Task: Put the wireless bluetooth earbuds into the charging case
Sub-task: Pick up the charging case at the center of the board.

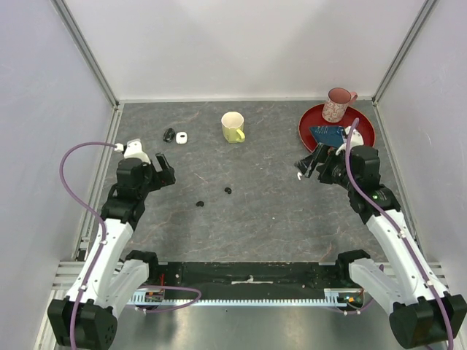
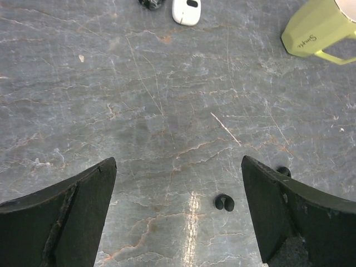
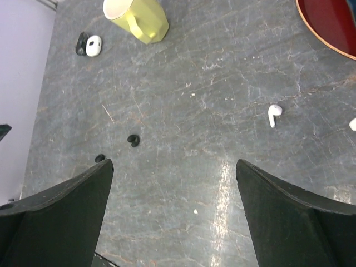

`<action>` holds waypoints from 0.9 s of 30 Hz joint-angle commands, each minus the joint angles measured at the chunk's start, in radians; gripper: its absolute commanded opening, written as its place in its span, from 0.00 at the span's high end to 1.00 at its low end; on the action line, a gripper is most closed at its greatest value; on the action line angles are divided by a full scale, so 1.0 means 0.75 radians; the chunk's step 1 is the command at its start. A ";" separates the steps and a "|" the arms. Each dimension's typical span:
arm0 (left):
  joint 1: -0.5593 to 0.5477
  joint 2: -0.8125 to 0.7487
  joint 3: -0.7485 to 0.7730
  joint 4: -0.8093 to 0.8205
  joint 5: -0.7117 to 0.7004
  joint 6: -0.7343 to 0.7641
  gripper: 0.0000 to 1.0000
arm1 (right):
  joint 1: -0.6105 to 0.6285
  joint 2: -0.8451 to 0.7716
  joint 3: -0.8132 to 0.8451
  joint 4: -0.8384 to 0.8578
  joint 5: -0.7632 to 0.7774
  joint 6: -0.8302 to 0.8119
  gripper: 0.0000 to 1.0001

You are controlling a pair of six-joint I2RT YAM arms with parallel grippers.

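Top view: left claw (image 1: 165,166) and right claw (image 1: 309,165) both hover above the counter (image 1: 263,219), jaws fully spread, nothing held. 1 black bud (image 1: 228,190) and a 2nd black bud (image 1: 199,203) lie loose between the arms. The white case (image 1: 182,137) and black case (image 1: 168,134) sit just beside each other, left of the mug (image 1: 233,126). 1 white bud shows just by the right claw; the other is hard to pick out here.

Left wrist: jaws wide, empty. 1 black bud (image 2: 225,203) lies between the fingers; the other (image 2: 283,171) is half hidden behind the right finger. Both cases are at the top edge; lid state unreadable.

Right wrist: jaws wide, empty. 1 white bud (image 3: 273,115) lies ahead, a 2nd white bud (image 3: 352,123) is cut off by the frame edge, near the plate (image 3: 334,28).

Handling (judgement): buds are light, rigid, glossy and likely to skid or squirt from a pinch. Take the white ones across the stem, the black ones across the body. The cases are light and may slide, so brace with the other claw.
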 commanded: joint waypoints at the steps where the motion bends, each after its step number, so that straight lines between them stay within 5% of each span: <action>1: 0.000 0.032 0.051 0.005 0.121 0.039 0.00 | -0.002 -0.078 0.032 -0.090 -0.042 -0.120 0.02; 7: 0.000 0.114 0.068 0.120 0.371 0.221 0.00 | -0.002 -0.127 0.054 -0.144 -0.034 -0.291 0.02; 27: 0.004 0.662 0.387 0.263 0.529 0.913 0.00 | 0.000 -0.141 0.104 -0.219 0.011 -0.427 0.02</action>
